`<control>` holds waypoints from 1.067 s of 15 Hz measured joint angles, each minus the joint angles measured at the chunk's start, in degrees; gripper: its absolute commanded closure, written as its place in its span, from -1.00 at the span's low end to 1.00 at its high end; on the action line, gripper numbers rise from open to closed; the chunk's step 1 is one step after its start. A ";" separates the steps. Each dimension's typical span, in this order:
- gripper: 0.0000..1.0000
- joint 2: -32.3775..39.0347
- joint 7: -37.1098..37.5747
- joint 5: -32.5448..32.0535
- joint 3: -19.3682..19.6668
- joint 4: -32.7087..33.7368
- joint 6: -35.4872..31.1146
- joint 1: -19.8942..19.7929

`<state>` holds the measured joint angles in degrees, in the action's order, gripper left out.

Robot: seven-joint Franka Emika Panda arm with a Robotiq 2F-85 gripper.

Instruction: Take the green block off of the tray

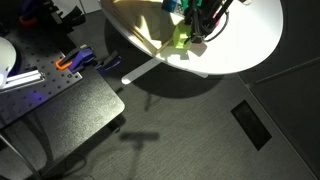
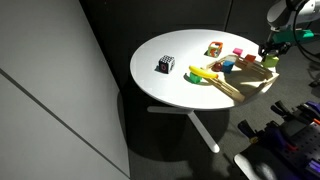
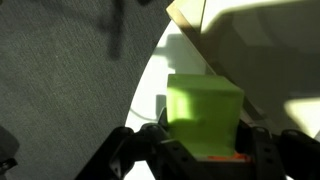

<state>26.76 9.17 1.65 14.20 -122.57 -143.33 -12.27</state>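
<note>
My gripper (image 3: 203, 142) is shut on the green block (image 3: 203, 108), a lime cube that fills the middle of the wrist view. In an exterior view the green block (image 1: 181, 38) hangs in the gripper (image 1: 195, 25), lifted over the white round table (image 1: 250, 45) beside the tray (image 1: 140, 22). In an exterior view the gripper (image 2: 275, 45) is above the far right end of the tray (image 2: 240, 88), near the table's edge. The tray's wooden rim (image 3: 195, 20) shows behind the block in the wrist view.
On or by the tray are an orange block (image 2: 213, 48), a pink block (image 2: 238, 54), a teal-blue block (image 2: 228, 66) and a yellow piece (image 2: 205, 73). A black-and-white cube (image 2: 166, 65) sits alone on the table. A dark bench (image 1: 60, 100) stands beside the table.
</note>
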 measured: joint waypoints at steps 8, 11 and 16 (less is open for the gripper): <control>-1.00 2.41 0.57 0.01 0.04 1.21 0.84 0.01; -1.00 2.93 0.57 0.01 -0.44 1.21 1.43 0.08; -1.00 2.57 -0.14 0.00 -1.58 1.20 3.27 0.57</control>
<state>29.33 9.03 1.66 12.62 -121.37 -140.06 -11.70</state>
